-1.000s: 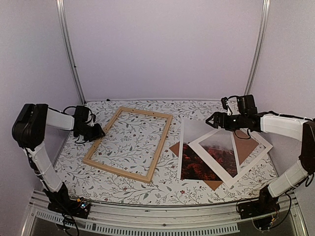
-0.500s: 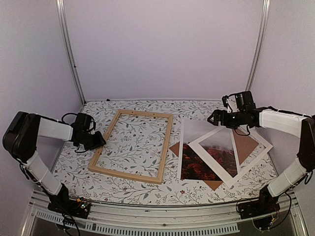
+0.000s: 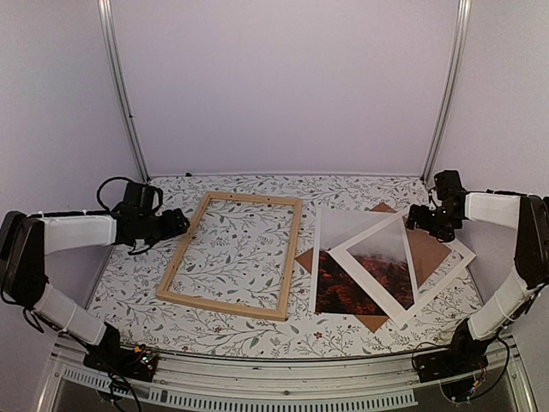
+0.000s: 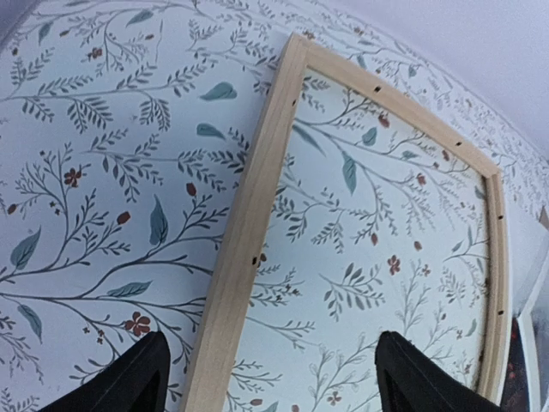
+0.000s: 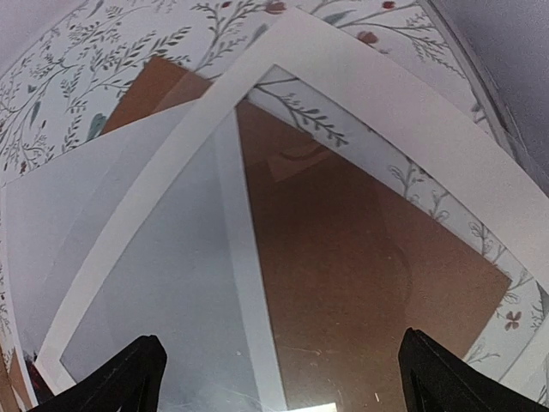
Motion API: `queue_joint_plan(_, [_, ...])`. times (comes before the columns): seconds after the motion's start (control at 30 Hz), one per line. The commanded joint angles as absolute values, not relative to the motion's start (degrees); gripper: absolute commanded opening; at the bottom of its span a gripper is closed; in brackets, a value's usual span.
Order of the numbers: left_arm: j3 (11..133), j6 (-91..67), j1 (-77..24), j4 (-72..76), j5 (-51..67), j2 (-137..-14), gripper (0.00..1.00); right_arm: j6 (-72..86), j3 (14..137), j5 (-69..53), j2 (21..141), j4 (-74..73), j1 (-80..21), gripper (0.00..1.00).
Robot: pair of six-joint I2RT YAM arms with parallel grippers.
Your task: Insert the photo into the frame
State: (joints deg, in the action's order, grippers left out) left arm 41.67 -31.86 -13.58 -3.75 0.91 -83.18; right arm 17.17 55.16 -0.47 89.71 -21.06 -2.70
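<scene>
Only wrist views reveal both open: left pincer [image 4: 274, 382] above the frame [image 4: 249, 215], right pincer [image 5: 283, 378] above the mat [image 5: 386, 112].

frame [image 4: 249, 232]: bare light wood, matt, fine grain, small dark holes along the strips. photo [image 3: 336, 287]: thin paper print, smooth. mat [image 5: 377, 112] over its 3 o'clock side: white card, matt. backing board [image 5: 360, 257]: brown, faint sheen. table cover [image 4: 103, 172]: floral print, matt.

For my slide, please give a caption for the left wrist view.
Open left end effector above the light-wood frame, floral tablecloth showing through it.
</scene>
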Motion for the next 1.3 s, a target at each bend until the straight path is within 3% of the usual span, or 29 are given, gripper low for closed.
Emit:
queue_joint_plan(0.0, [45.2,-28.7,-15.5,-3.2,-2.0,-78.6,0.87,18.9,52.6,3.0,86.4,-24.2,3.6,0.99])
queue_joint_plan(0.27, [47.2,-25.5,-19.4,-2.8,-1.1,-78.5,0.93,21.8,45.8,2.6,79.7,-26.2,13.3,0.99])
queue_joint_plan(0.53, [46.4,-24.1,-22.8,1.7,-0.4,-80.8,0.93,23.8,40.9,2.9,77.6,-25.4,16.9,0.99])
queue_joint_plan(1.27, [51.3,-21.4,-29.1,2.1,3.5,-85.6,0.94,24.4,42.4,-9.8,90.5,-13.8,17.0,0.97])
